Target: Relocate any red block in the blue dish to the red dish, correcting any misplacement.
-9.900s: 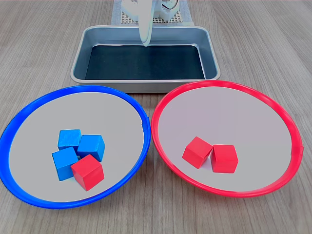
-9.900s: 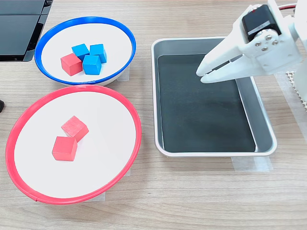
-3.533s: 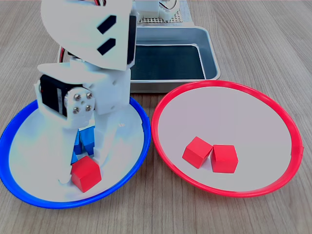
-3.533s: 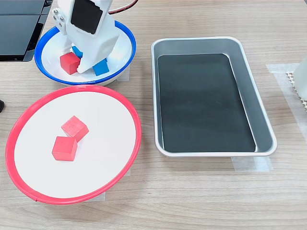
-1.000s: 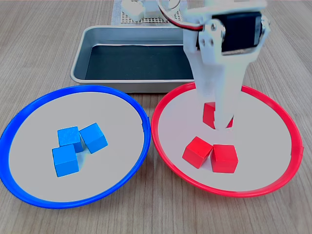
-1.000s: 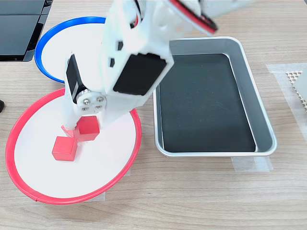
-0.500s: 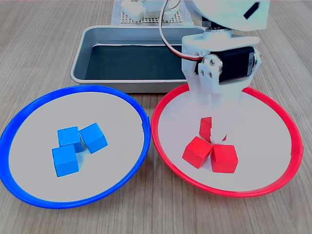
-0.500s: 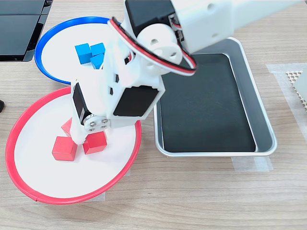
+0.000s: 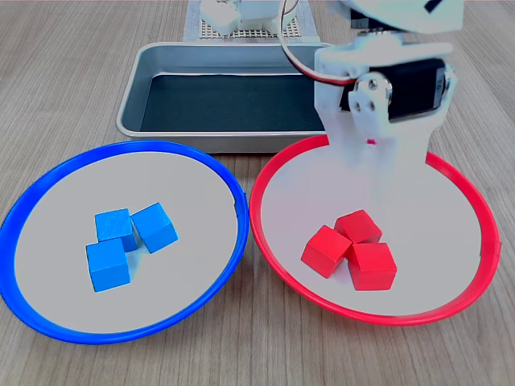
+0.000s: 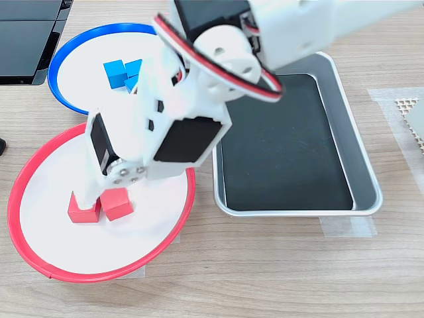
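3 red cubes now sit clustered mid red dish [image 9: 265,173]; the red block [image 9: 358,226] touches both. Blue dish [image 9: 32,201] holds only blues. My pincer [image 10: 89,199] hovers above; whether it's open, I cannot tell.

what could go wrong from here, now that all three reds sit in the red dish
1. In the second exterior view the gripper hangs right at the cluster, hiding one cube. A sideways pull-out could knock the red block and its two touching neighbours apart.
2. The arm leans low over the red dish, so a low retreat might catch the rim and shift the dish.
3. The blue dish holds only blue cubes; another grab there would undo the sorting.
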